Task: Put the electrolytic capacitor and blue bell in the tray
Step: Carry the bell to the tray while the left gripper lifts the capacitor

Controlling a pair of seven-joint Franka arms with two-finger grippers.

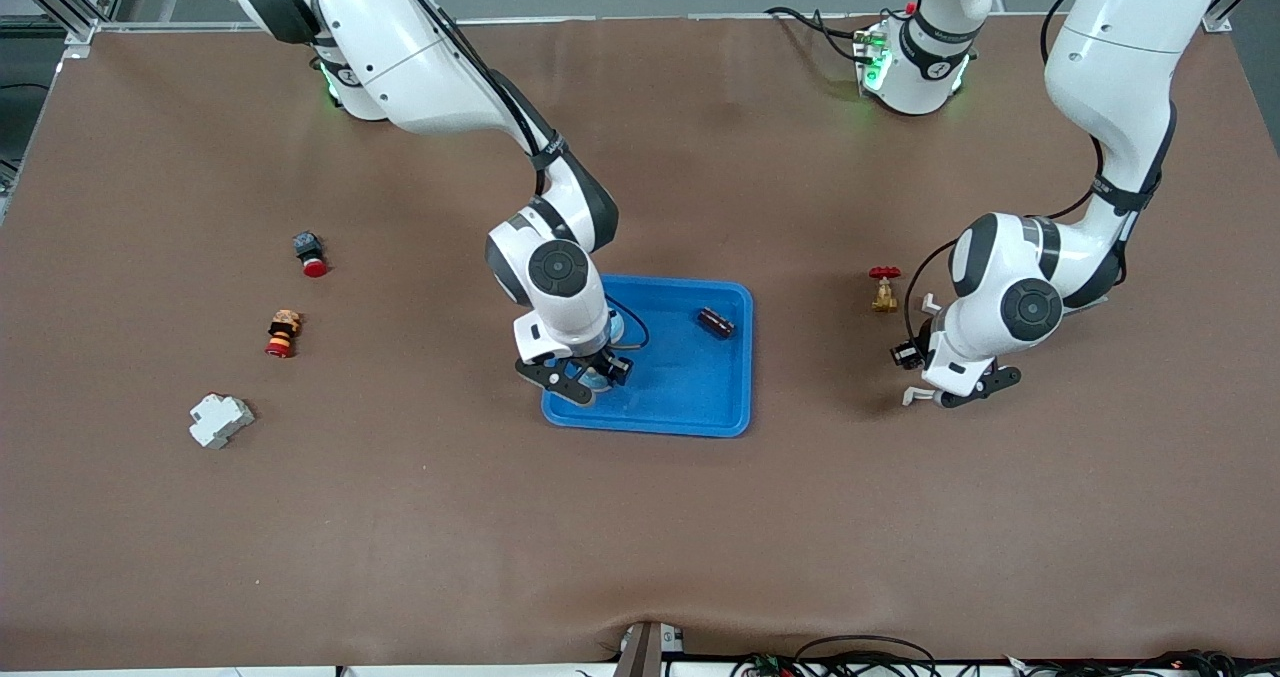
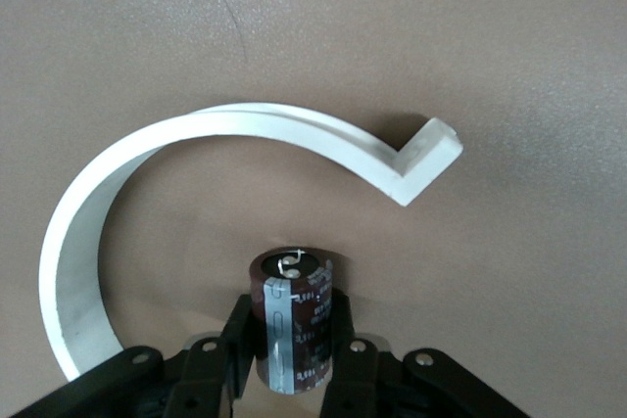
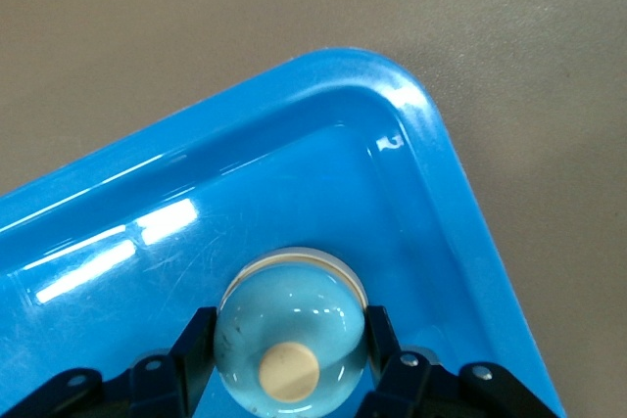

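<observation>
Whitish plastic block [image 1: 221,421] is sitting idle toward the right arm's end. Right gripper [image 1: 590,382] is hanging low in a corner of the shallow bright-blue rectangular plastic tray [image 1: 650,425], clenching the pale-blue glossy dome bell [image 3: 291,325], probably for drop-off. One dark cylindrical capacitor [image 1: 715,322] is lying in the tray. Left gripper [image 1: 965,395] is squeezing an upright brown electrolytic capacitor [image 2: 294,320] at the mat, beside a curved white plastic strip [image 2: 245,124], well apart from the tray, looking ready for lifting
</observation>
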